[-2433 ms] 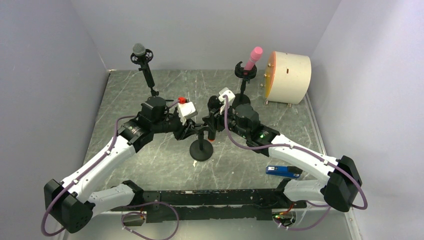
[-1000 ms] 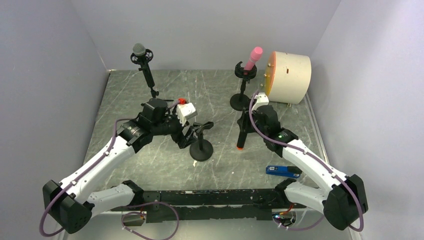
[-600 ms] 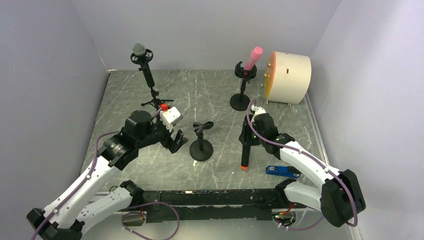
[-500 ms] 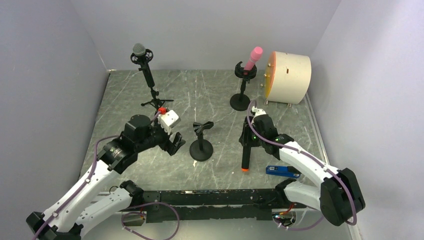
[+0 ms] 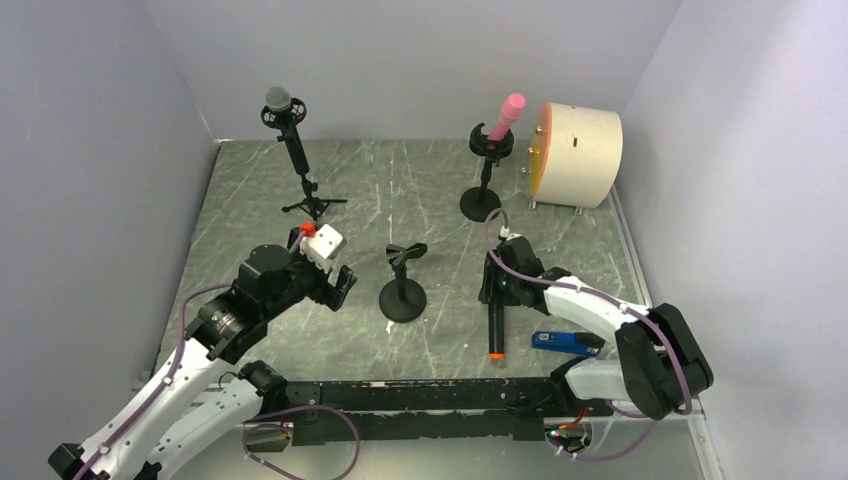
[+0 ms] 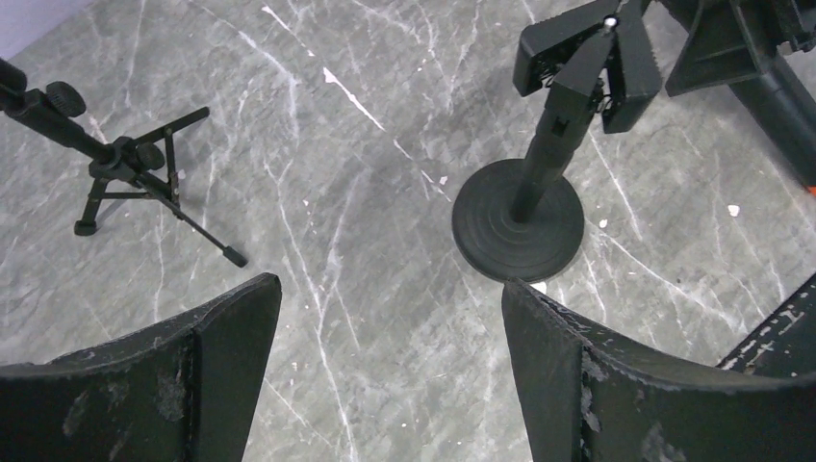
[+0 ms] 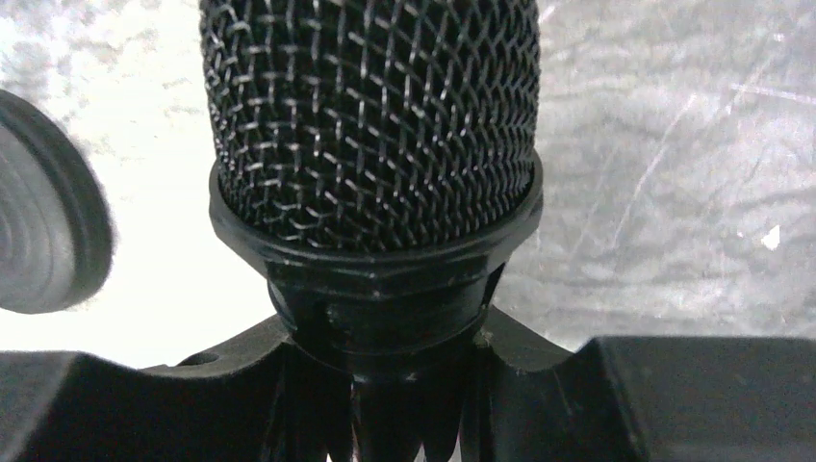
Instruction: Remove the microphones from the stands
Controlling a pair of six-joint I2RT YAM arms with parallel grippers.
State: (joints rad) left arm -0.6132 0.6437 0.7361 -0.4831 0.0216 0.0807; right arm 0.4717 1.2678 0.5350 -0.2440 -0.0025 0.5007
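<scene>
The black stand (image 5: 403, 298) is upright at mid-table, and its clip (image 5: 405, 251) holds nothing. My right gripper (image 5: 497, 290) is shut on the black microphone (image 5: 494, 325) to the right of the stand. The microphone's orange end points at the near edge, low over the table. Its mesh head (image 7: 370, 125) fills the right wrist view above the gripper (image 7: 385, 385). My left gripper (image 5: 340, 285) hangs open and empty left of the stand. The left wrist view shows that gripper (image 6: 390, 327), the stand (image 6: 524, 212), the clip (image 6: 587, 58) and the microphone (image 6: 770, 87).
A grey-headed microphone on a tripod (image 5: 293, 140) stands at the back left. A pink microphone on a round-based stand (image 5: 492, 140) is at the back right, beside a cream cylinder (image 5: 578, 152). A blue object (image 5: 566, 342) lies right of the held microphone.
My right gripper has carried the microphone toward the near edge and lower. My left arm has drawn back to the left, away from the stand, with its jaws open.
</scene>
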